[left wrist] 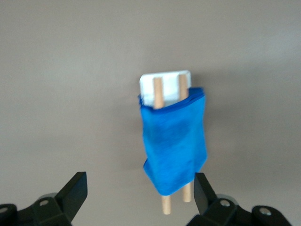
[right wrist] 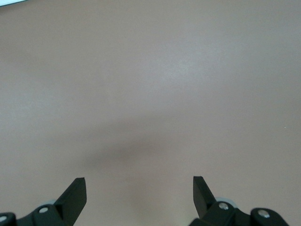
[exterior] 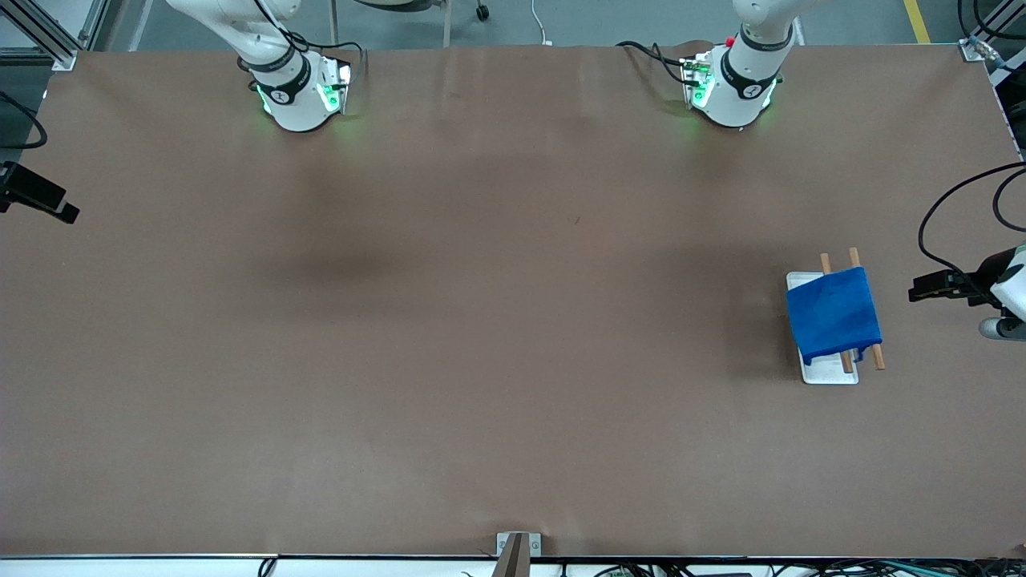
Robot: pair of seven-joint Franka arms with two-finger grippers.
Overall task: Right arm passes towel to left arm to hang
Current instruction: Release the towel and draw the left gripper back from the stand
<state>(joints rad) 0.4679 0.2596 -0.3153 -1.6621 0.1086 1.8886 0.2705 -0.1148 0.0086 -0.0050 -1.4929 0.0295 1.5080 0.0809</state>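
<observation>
The bright blue towel (exterior: 834, 312) hangs draped over two wooden rods (exterior: 878, 359) of a small rack with a white base (exterior: 830, 374), near the left arm's end of the table. In the left wrist view the towel (left wrist: 174, 146) covers most of both rods, and the white base (left wrist: 164, 82) shows past it. My left gripper (left wrist: 141, 188) is open and empty, high over the table, clear of the towel. My right gripper (right wrist: 139, 190) is open and empty over bare brown table. Both grippers show in the front view, and the two arm bases (exterior: 300, 92) (exterior: 733, 88).
My left gripper, with looping cables (exterior: 962, 287), hangs at the table edge at the left arm's end, close to the rack. My right gripper hangs at the edge at the right arm's end. A metal bracket (exterior: 517, 549) is at the near edge.
</observation>
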